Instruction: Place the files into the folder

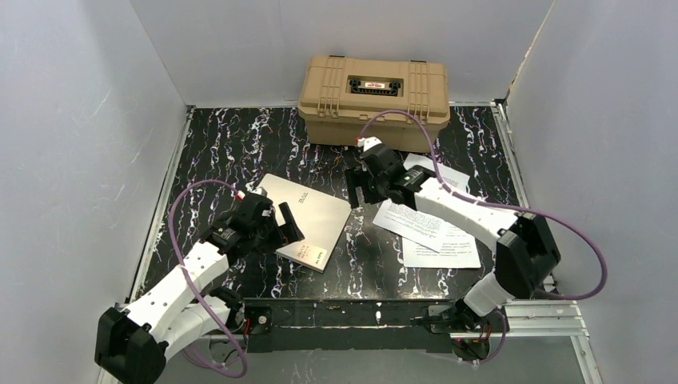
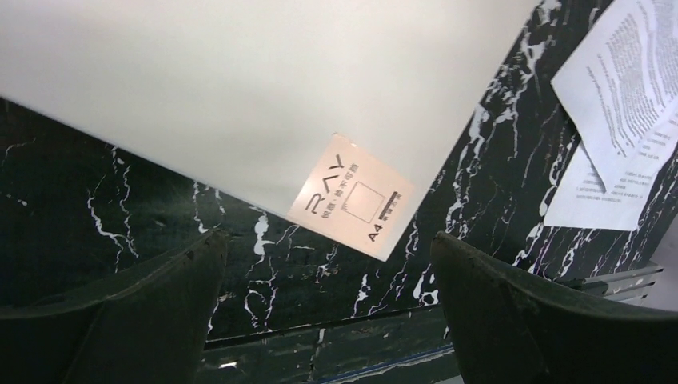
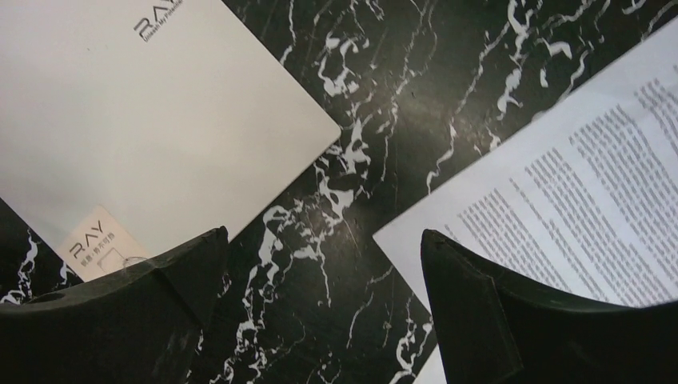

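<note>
The cream-beige folder (image 1: 308,218) lies closed and flat on the black marble table, left of centre; it also shows in the left wrist view (image 2: 240,88) and the right wrist view (image 3: 120,120). The files (image 1: 436,224), a few printed white sheets, lie spread at the right; they show in the right wrist view (image 3: 584,176) and the left wrist view (image 2: 624,104). My left gripper (image 1: 286,224) is open and empty at the folder's left edge, above its near corner. My right gripper (image 1: 360,188) is open and empty, over bare table between folder and files.
A tan plastic hard case (image 1: 373,90) stands closed at the back centre. White walls enclose the table on three sides. A metal rail (image 1: 360,312) runs along the near edge by the arm bases.
</note>
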Controlling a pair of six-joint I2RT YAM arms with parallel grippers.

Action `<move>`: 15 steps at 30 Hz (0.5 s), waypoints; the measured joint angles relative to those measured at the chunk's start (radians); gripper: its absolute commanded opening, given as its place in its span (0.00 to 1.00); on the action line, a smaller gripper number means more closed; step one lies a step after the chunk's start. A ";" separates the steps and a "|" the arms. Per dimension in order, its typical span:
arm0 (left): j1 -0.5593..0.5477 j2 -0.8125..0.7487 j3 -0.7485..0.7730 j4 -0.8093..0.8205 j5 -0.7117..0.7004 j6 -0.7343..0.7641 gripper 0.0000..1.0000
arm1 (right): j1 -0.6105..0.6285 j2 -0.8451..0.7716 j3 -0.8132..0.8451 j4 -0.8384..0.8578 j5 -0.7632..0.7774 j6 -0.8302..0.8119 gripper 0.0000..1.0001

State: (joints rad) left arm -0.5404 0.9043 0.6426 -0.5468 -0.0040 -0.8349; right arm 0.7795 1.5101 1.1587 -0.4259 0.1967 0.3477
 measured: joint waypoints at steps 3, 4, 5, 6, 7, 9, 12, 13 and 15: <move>0.041 0.009 -0.024 -0.006 0.029 -0.017 0.98 | 0.000 0.078 0.063 0.018 -0.027 -0.026 0.99; 0.049 0.013 -0.028 -0.007 0.035 -0.021 0.98 | 0.000 0.110 0.085 0.026 -0.040 -0.034 0.99; 0.059 0.017 -0.031 -0.008 0.042 -0.026 0.98 | 0.000 0.143 0.103 0.037 -0.053 -0.040 0.99; 0.068 0.020 -0.037 -0.006 0.047 -0.031 0.98 | 0.000 0.174 0.121 0.041 -0.066 -0.046 0.99; 0.075 0.021 -0.045 -0.001 0.055 -0.034 0.98 | 0.000 0.206 0.137 0.044 -0.079 -0.051 0.99; 0.091 0.022 -0.065 0.004 0.070 -0.043 0.98 | 0.000 0.267 0.169 0.048 -0.108 -0.061 0.99; 0.115 0.032 -0.093 0.016 0.090 -0.056 0.98 | 0.000 0.347 0.214 0.053 -0.145 -0.068 0.99; 0.122 0.038 -0.098 0.019 0.097 -0.059 0.98 | 0.000 0.373 0.229 0.057 -0.161 -0.069 0.99; 0.140 0.054 -0.109 0.037 0.112 -0.063 0.98 | 0.000 0.415 0.255 0.061 -0.188 -0.071 0.99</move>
State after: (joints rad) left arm -0.4007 0.9585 0.5331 -0.5095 0.1078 -0.8982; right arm 0.7795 1.9255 1.4139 -0.3645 0.0090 0.2764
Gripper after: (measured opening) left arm 0.981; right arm 0.985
